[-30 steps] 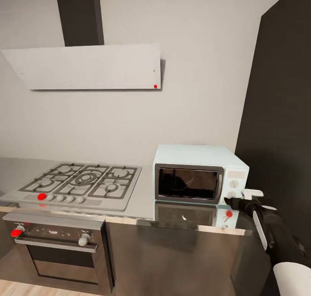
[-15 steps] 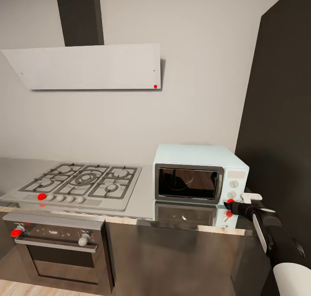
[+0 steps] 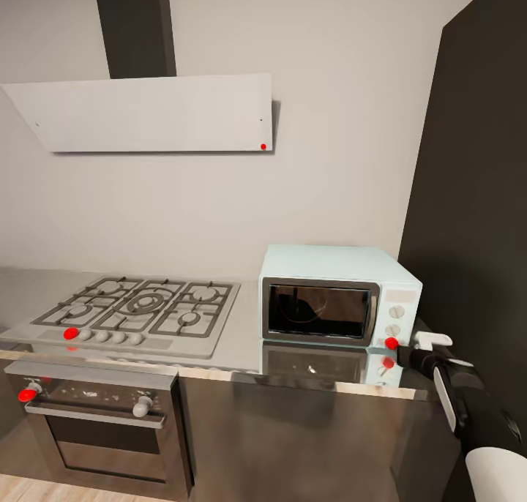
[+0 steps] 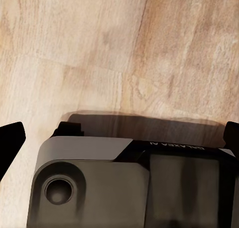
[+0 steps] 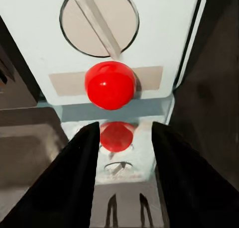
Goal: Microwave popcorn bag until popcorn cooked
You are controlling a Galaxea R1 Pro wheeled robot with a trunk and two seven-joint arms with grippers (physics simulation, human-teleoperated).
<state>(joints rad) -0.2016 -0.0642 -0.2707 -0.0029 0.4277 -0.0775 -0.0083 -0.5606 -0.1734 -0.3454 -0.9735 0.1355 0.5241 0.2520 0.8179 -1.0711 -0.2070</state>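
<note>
The microwave (image 3: 340,295) is a small pale mint-blue box at the lower right of the head view, standing upright on the grey glossy countertop (image 3: 241,326) with its steel-framed dark glass door shut. Two round pale knobs sit one above the other on its right panel, with a small round red light (image 3: 391,343) below them at the bottom corner. In the right wrist view the light (image 5: 110,84) appears large, just under a slotted knob (image 5: 98,21), and the countertop mirrors it.

Mint-blue microwave (image 3: 340,293) with red light (image 5: 110,84), grey countertop (image 3: 241,334), perhaps pale wood floor (image 4: 99,49).
</note>
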